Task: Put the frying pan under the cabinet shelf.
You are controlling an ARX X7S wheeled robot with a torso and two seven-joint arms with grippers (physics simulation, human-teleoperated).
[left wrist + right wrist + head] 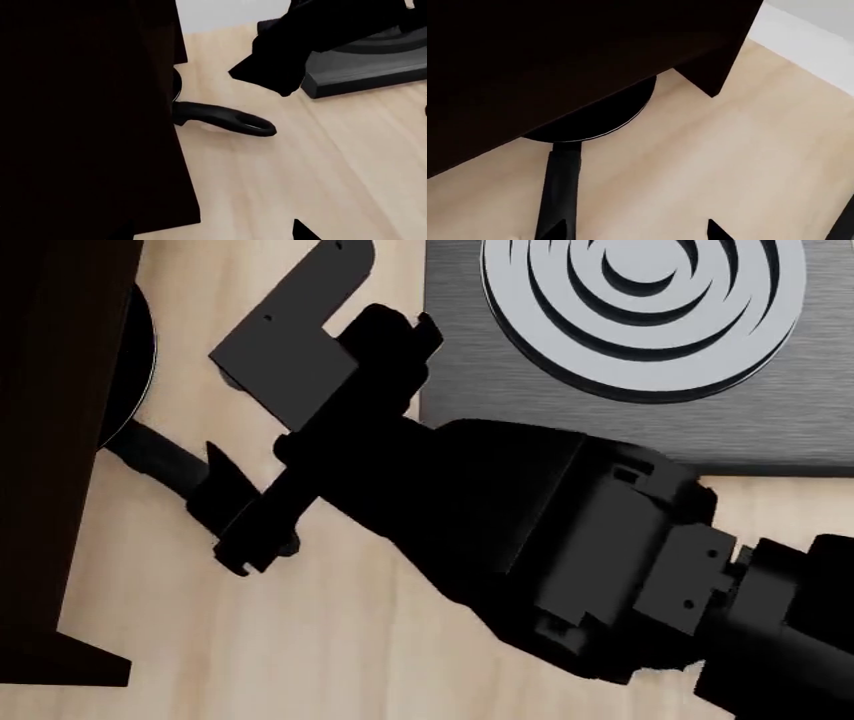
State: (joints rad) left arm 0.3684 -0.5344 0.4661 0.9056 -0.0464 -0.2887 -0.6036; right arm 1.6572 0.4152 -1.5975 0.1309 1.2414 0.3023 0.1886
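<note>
The frying pan point(597, 117) lies on the light wood surface with its round body mostly beneath the dark brown cabinet shelf point(560, 50). Its long handle point(223, 119) sticks out from under the cabinet shelf point(80, 120). My right gripper point(635, 232) is open and holds nothing. One fingertip overlaps the handle's end and the other is over bare wood. In the head view the right gripper point(227, 510) hovers over the handle beside the cabinet shelf point(54, 440). My left gripper point(215, 235) appears open and empty, short of the handle, with one fingertip lost against the dark cabinet.
A square black burner plate point(454, 370) with grey concentric rings point(641, 300) stands to the right of the pan. The right arm point(561, 530) covers much of the middle of the head view. A white wall point(800, 40) runs behind the wood surface point(320, 165).
</note>
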